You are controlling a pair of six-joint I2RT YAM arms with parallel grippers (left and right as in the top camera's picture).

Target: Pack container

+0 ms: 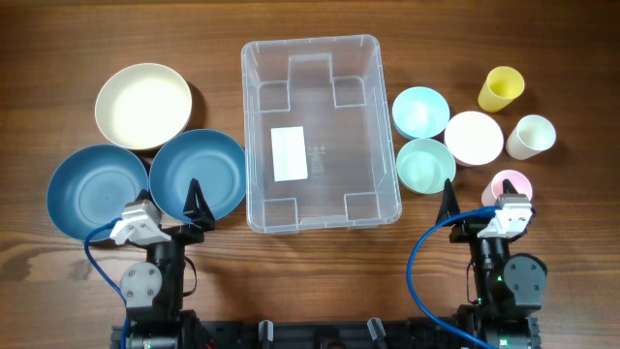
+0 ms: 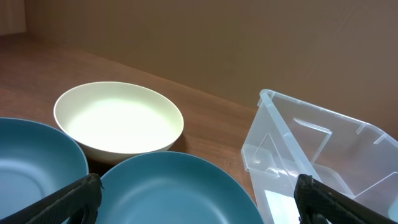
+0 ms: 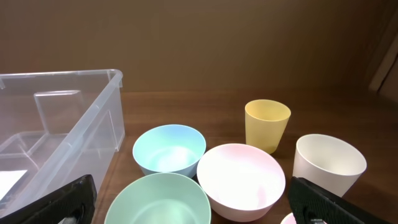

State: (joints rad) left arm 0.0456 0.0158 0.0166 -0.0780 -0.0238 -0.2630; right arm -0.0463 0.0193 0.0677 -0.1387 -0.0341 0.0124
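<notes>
The container (image 1: pixel 334 145), a clear rectangular bin with a white label (image 1: pixel 288 153) on its bottom, sits at the table's middle with nothing in it. Its corner shows in the left wrist view (image 2: pixel 323 149) and its side wall in the right wrist view (image 3: pixel 56 118). My left gripper (image 1: pixel 170 196) hovers open at the near edge of a blue bowl (image 2: pixel 174 186), left of the container, with nothing between its fingers. Right of the container, my right gripper (image 1: pixel 478 191) is open and holds nothing, over the near rim of a mint green bowl (image 3: pixel 158 199).
Left of the bin are a cream bowl (image 1: pixel 143 105) and two blue bowls (image 1: pixel 97 192) (image 1: pixel 199 173). On the right stand a light blue bowl (image 1: pixel 419 111), a mint bowl (image 1: pixel 425 165), a pinkish white bowl (image 1: pixel 474 137), a yellow cup (image 1: pixel 501 88), a white cup (image 1: pixel 531 136) and a pink cup (image 1: pixel 508 180).
</notes>
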